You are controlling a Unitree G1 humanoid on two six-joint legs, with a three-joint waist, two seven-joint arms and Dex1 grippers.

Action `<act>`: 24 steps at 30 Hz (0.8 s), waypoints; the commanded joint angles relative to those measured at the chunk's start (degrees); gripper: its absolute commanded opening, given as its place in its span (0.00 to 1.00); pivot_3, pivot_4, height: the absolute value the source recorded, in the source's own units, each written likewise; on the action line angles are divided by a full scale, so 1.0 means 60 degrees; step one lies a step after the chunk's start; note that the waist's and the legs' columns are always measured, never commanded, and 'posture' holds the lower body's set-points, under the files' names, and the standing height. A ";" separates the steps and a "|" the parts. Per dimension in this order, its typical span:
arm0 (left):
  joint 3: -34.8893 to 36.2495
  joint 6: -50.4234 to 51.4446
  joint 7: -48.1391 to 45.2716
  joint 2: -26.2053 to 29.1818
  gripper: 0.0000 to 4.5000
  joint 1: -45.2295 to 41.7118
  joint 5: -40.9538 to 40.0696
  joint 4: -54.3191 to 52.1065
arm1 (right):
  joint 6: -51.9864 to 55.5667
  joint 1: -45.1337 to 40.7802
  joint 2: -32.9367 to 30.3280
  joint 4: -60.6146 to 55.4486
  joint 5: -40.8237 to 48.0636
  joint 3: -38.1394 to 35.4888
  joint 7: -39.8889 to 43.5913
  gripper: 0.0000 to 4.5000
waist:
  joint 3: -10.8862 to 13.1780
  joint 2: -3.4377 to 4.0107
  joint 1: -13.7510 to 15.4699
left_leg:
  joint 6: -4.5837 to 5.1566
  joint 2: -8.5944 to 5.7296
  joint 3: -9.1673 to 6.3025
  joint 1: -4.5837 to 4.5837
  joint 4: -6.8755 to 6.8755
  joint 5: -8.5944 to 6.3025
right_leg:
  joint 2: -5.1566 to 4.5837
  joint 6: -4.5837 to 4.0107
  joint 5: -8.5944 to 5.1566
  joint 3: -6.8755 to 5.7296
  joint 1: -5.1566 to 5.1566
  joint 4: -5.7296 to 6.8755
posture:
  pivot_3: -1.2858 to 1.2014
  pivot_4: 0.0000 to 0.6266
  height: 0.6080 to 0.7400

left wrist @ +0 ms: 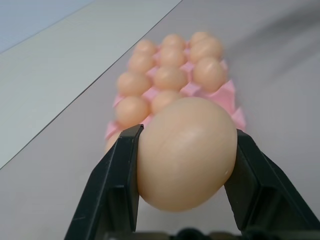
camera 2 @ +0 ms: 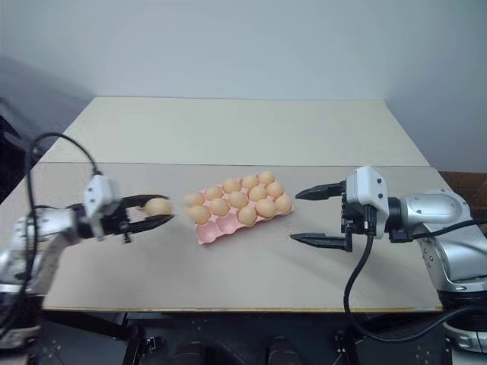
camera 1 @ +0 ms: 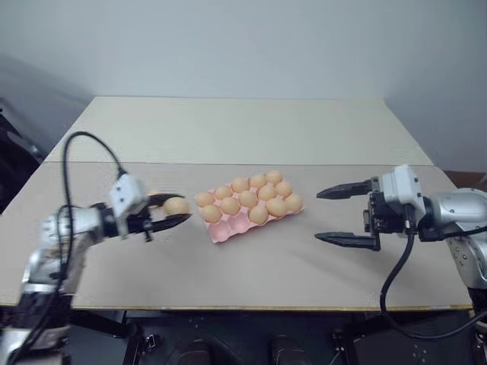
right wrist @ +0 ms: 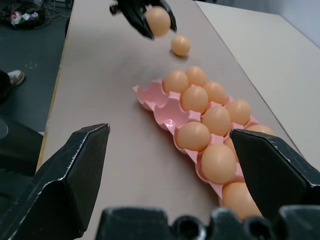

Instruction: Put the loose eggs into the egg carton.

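One egg (left wrist: 186, 152) gripped in the left claw (camera 1: 169, 212), right claw (camera 1: 348, 215) open; next, an empty cup in the egg carton (camera 1: 228, 230).

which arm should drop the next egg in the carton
Left: its end effector is shut on an orange-tan oval egg beside the pink moulded egg carton. The right end effector is open, holding nothing.

The left pincer (left wrist: 186, 197) clamps a smooth orange-tan egg (left wrist: 186, 152); beyond lies the pink moulded egg carton (left wrist: 231, 95) on the grey counter (left wrist: 45, 170).
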 commanded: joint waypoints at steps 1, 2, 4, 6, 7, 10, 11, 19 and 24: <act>-0.0780 -0.0262 0.0434 -0.0612 0.46 -0.0746 0.0646 0.0422 | -0.0236 -0.0098 0.0030 -0.0164 -0.0066 -0.0101 -0.0155 1.00 | 0.0000 -0.0001 0.0004 | 0.0000 -0.0004 -0.0003 -0.0007 0.0009 0.0000 | 0.0000 0.0002 0.0001 0.0000 -0.0002 -0.0001 | 0.52 0.24 1.00; -0.0970 -0.0328 0.0483 -0.0810 0.46 -0.0932 0.0780 0.0597 | -0.0236 -0.0099 0.0038 -0.0184 -0.0084 -0.0105 -0.0203 1.00 | 0.0000 -0.0001 -0.0005 | 0.0001 -0.0005 -0.0006 -0.0012 0.0012 0.0000 | -0.0001 0.0004 0.0002 0.0002 -0.0003 -0.0003 | 0.52 0.24 1.00; -0.1293 -0.0544 0.0663 -0.1187 0.46 -0.1294 0.1121 0.1073 | -0.0208 -0.0051 0.0013 -0.0269 -0.0068 -0.0162 -0.0281 1.00 | 0.0000 -0.0001 -0.0017 | 0.0001 -0.0009 -0.0007 -0.0013 0.0019 0.0000 | -0.0001 0.0008 0.0005 0.0008 -0.0004 -0.0003 | 0.52 0.24 1.00; -0.1538 -0.0735 0.0684 -0.1448 0.46 -0.1580 0.1357 0.1513 | -0.0173 0.0079 -0.0022 -0.0394 -0.0029 -0.0262 -0.0356 1.00 | 0.0000 -0.0001 -0.0030 | 0.0002 -0.0011 -0.0008 -0.0011 0.0022 0.0000 | -0.0001 0.0009 0.0005 0.0008 0.0000 -0.0001 | 0.52 0.24 1.00; -0.1604 -0.0807 0.0668 -0.1541 0.46 -0.1675 0.1404 0.1673 | -0.0160 0.0136 -0.0031 -0.0442 -0.0019 -0.0299 -0.0388 1.00 | 0.0000 0.0000 -0.0027 | 0.0002 -0.0011 -0.0008 -0.0008 0.0021 0.0000 | -0.0001 0.0010 0.0005 0.0010 0.0002 -0.0002 | 0.52 0.24 1.00; -0.1795 -0.0886 0.0474 -0.1743 0.46 -0.1843 0.1449 0.1885 | -0.0098 0.0331 -0.0057 -0.0626 0.0008 -0.0387 -0.0531 1.00 | 0.0000 -0.0001 -0.0024 | 0.0002 -0.0012 -0.0010 -0.0010 0.0021 0.0000 | -0.0001 0.0010 0.0005 0.0010 0.0001 -0.0002 | 0.52 0.24 1.00; -0.1824 -0.0885 0.0397 -0.1808 0.53 -0.1854 0.1403 0.1870 | -0.0085 0.0389 -0.0061 -0.0682 0.0012 -0.0412 -0.0584 1.00 | 0.0000 -0.0001 -0.0021 | 0.0002 -0.0012 -0.0012 -0.0012 0.0022 0.0000 | -0.0001 0.0010 0.0005 0.0009 0.0001 -0.0002 | 0.52 0.24 1.00; -0.1380 -0.0595 0.0355 -0.1850 0.99 -0.1891 0.1020 0.1371 | 0.0002 0.0542 -0.0074 -0.0848 0.0082 -0.0463 -0.0886 1.00 | 0.0001 -0.0001 -0.0023 | 0.0002 -0.0014 -0.0016 -0.0014 0.0034 0.0000 | -0.0001 0.0013 0.0007 0.0008 0.0005 -0.0001 | 0.52 0.24 1.00; -0.0272 0.0123 0.0198 -0.0983 0.99 -0.1620 0.0103 0.0347 | -0.0010 0.0564 -0.0073 -0.0843 0.0135 -0.0447 -0.0913 1.00 | 0.0001 -0.0002 -0.0059 | 0.0003 -0.0014 -0.0017 -0.0016 0.0035 0.0000 | -0.0001 0.0014 0.0007 0.0008 0.0001 0.0001 | 0.52 0.24 1.00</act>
